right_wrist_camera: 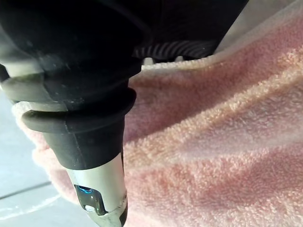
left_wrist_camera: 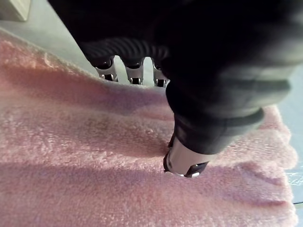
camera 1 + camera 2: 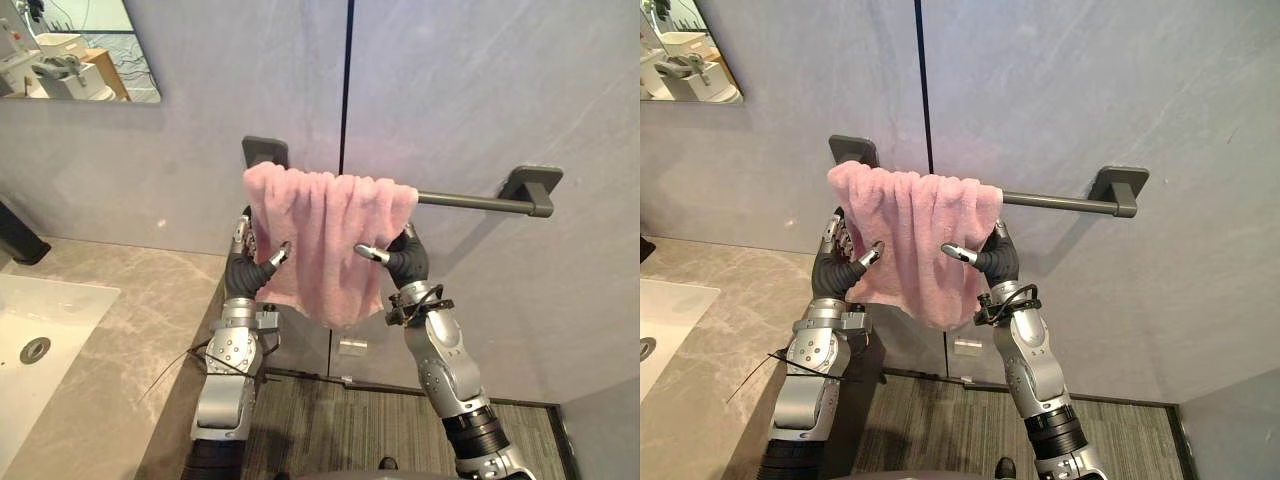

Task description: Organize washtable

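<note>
sink [image 3: 40,320] and counter [image 3: 130,330] sat far left. left hand [image 3: 250,262] straddled the pink towel's [image 3: 325,230] left edge, thumb in front, fingers hidden behind cloth. right hand [image 3: 400,258] straddled the right edge likewise. towel hung over wall bar [image 3: 480,202].

mirror [image 3: 80,50] upper left | grey wall panels [image 3: 480,90] | ribbed floor [image 3: 370,430] below
</note>
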`<state>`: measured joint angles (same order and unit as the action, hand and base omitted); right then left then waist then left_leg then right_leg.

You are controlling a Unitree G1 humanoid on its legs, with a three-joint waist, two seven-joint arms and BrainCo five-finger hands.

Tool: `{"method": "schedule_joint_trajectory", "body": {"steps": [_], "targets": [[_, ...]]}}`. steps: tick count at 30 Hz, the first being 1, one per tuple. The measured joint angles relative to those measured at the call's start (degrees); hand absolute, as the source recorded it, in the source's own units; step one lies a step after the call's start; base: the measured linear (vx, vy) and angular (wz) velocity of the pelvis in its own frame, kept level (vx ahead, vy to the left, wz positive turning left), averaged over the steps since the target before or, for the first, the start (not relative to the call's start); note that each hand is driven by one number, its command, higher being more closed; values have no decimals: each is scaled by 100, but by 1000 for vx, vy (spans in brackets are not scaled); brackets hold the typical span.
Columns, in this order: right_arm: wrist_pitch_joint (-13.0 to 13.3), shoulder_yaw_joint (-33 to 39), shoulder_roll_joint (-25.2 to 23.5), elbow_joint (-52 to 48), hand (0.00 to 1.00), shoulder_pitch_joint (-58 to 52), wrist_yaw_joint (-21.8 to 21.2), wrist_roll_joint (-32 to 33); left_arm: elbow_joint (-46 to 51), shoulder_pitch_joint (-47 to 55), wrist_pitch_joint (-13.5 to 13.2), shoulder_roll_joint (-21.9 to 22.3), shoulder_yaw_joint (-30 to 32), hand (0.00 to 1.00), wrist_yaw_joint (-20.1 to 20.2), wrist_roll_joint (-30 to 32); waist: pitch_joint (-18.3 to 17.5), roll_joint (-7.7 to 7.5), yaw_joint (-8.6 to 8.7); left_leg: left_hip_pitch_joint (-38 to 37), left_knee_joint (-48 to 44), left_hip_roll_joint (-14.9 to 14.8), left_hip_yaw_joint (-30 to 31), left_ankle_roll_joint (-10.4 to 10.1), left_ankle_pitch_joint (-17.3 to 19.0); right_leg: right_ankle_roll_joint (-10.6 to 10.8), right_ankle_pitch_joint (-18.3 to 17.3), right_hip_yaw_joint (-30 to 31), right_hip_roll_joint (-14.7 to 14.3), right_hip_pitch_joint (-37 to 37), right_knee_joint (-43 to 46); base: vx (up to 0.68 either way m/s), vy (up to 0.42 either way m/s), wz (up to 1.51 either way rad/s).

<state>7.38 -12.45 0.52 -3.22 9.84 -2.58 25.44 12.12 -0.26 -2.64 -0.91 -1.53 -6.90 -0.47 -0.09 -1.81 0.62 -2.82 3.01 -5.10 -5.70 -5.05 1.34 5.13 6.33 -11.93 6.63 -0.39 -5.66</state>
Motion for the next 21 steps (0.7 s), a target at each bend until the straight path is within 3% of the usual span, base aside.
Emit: {"method": "schedule_joint_trajectory", "body": {"steps": [1,2,15,21], "targets": [[1,-3,-1,0,0,0,-9,53,-35,-35,-1,-11,19,0,-27,0,9,-14,-1,-3,0,-1,-2,0,0,0,0,14,-1,0,0,0,0,0],[2,-3,-5,0,100,0,-10,121,-82,-101,-1,-21,40,100,-68,0,18,-29,-10,-2,0,-1,-3,0,0,0,1,29,-1,0,0,0,0,0],[11,-53,-20,-7,100,1,0,142,-381,-565,-1,-43,115,100,-137,-112,69,-8,37,1,8,2,-94,1,1,-1,30,101,-6,-65,1,-23,-8,-4],[45,260,-11,-10,100,1,25,-189,-380,-576,-34,-29,200,100,-330,-105,94,12,26,-85,18,6,-83,1,1,-1,29,96,0,28,1,-11,-2,0]]}}
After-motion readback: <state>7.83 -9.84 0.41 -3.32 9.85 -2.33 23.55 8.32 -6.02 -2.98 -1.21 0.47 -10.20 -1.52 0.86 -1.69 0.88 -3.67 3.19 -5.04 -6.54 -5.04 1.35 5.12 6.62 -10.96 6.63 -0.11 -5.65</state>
